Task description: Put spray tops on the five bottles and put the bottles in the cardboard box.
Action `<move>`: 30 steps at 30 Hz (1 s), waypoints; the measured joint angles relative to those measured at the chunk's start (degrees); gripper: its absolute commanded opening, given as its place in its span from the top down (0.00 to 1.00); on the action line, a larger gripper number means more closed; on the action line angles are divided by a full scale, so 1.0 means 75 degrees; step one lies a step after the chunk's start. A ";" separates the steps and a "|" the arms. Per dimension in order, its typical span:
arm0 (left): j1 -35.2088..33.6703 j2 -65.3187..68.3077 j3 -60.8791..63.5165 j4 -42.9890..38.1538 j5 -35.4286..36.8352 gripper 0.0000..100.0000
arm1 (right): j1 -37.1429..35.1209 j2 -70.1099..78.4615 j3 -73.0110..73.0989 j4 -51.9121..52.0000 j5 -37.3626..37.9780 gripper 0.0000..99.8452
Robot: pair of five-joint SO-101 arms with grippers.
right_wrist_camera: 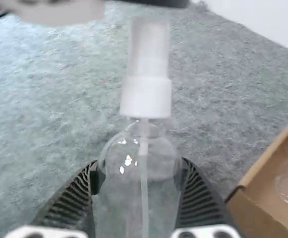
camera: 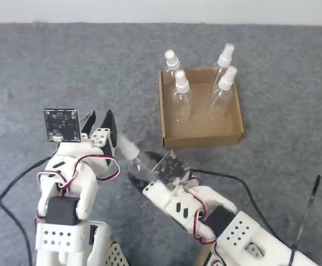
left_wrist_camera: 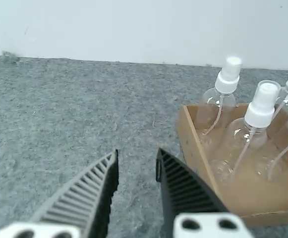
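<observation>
My right gripper (camera: 144, 169) is shut on a clear bottle (camera: 134, 163) that lies tilted low over the carpet, in front of the cardboard box (camera: 204, 138). Its white spray top (camera: 126, 146) points toward my left gripper (camera: 100, 118). In the right wrist view the bottle (right_wrist_camera: 140, 168) sits between the ribbed fingers (right_wrist_camera: 69, 198), with the spray top (right_wrist_camera: 146, 74) seated on its neck. My left gripper (left_wrist_camera: 137, 154) stands open with nothing in it, just left of the spray top. Several capped bottles (camera: 181, 95) stand upright in the box (left_wrist_camera: 193, 148).
Grey carpet (camera: 66, 72) covers the whole table, with free room left of and behind the box. A black cable (camera: 255, 199) trails from the right arm. A white wall (left_wrist_camera: 134, 25) rises beyond the carpet's far edge.
</observation>
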 measured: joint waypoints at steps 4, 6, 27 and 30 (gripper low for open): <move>-0.0457 0.0000 0.0000 -0.0129 0.0000 0.88 | 0.0750 0.0000 -0.0164 0.0000 0.0000 0.99; -0.0774 0.0000 0.0000 -0.0316 0.0000 0.88 | 0.1172 0.0000 -0.0293 0.0000 0.0000 0.99; 0.1231 0.0023 0.0223 -0.0410 -0.0188 0.88 | 0.0152 0.0000 -0.0340 0.0844 0.0000 0.99; 0.1418 0.0023 0.0363 -0.0399 -0.0305 0.88 | 0.0152 -0.0141 -0.0340 0.0856 0.0000 0.99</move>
